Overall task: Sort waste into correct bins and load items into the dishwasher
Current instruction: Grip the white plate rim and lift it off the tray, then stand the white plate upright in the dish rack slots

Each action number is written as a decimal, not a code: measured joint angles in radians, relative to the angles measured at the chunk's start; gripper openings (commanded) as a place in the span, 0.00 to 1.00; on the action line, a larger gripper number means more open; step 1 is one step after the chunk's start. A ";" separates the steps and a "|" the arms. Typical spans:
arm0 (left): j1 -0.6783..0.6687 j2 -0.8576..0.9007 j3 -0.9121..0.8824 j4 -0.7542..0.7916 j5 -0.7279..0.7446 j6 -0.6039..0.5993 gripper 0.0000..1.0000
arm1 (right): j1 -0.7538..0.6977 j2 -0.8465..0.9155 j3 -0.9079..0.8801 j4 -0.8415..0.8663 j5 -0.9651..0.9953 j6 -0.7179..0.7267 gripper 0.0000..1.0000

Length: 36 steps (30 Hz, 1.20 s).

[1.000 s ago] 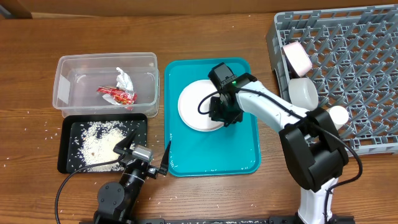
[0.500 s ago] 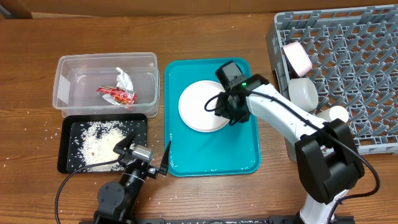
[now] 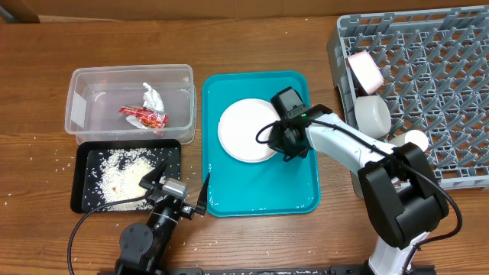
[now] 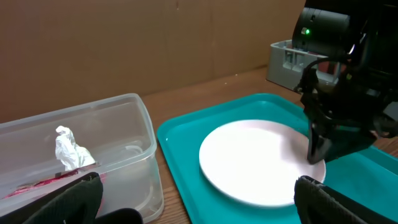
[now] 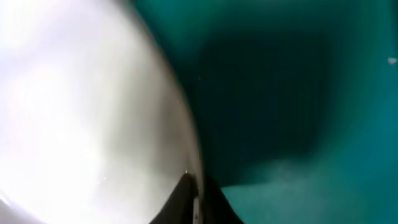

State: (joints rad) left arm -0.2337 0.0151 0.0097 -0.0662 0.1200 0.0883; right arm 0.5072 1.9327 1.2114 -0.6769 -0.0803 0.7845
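Observation:
The round white plate point(image 3: 243, 130) lies on the teal tray point(image 3: 260, 191). My right gripper point(image 3: 281, 147) is shut on the plate's right rim; in the right wrist view the rim point(image 5: 186, 143) runs straight into the pinched fingertips point(image 5: 186, 196). My left gripper point(image 3: 177, 191) hangs open and empty near the front edge, between the black tray point(image 3: 82, 164) and the teal tray. The clear tub point(image 3: 80, 114) holds the red-and-white wrapper point(image 3: 143, 116) and the white paper scrap point(image 3: 153, 97). Rice crumbs point(image 3: 122, 176) lie in the black tray. The grey dish rack point(image 3: 443, 92) stands at the right.
In the rack's left edge sit a pink-rimmed bowl point(image 3: 365, 70), a white bowl point(image 3: 373, 114) and a small white cup point(image 3: 416, 141). A few stray crumbs point(image 3: 46, 153) dot the wooden table left of the black tray. The chopsticks are out of view.
My right gripper slid a little right along the plate, then closed on its right rim. The left arm has not moved.

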 measured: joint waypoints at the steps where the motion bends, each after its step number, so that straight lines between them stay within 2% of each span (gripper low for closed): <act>1: 0.000 0.000 0.000 0.000 0.000 0.000 1.00 | -0.003 -0.003 -0.001 0.003 -0.006 0.003 0.04; 6: 0.000 0.000 0.000 0.000 0.000 0.000 1.00 | -0.051 -0.048 0.005 -0.122 0.019 -0.059 0.04; 12: 0.000 0.000 0.000 0.000 0.000 0.000 1.00 | -0.107 -0.261 0.093 -0.192 0.198 -0.268 0.04; 17: 0.000 0.000 0.000 0.000 0.000 0.000 1.00 | -0.101 -0.496 0.151 -0.185 0.464 -0.388 0.04; 20: 0.000 0.000 0.000 0.000 0.000 0.000 1.00 | -0.135 -0.596 0.156 -0.184 0.705 -0.451 0.04; 22: 0.000 0.000 0.000 0.000 0.000 0.000 1.00 | -0.194 -0.606 0.157 -0.176 0.889 -0.501 0.04; 25: 0.000 0.000 0.000 0.000 0.000 0.000 1.00 | -0.292 -0.586 0.156 -0.131 1.049 -0.582 0.04; 30: 0.000 0.000 0.000 0.000 0.000 0.000 1.00 | -0.383 -0.578 0.156 -0.016 1.155 -0.730 0.04; 36: 0.000 0.000 0.000 0.000 0.000 0.000 1.00 | -0.440 -0.544 0.156 0.114 1.173 -0.927 0.04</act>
State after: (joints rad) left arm -0.2337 0.0151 0.0097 -0.0658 0.1200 0.0883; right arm 0.0669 1.3888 1.3674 -0.5629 1.0924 -0.1421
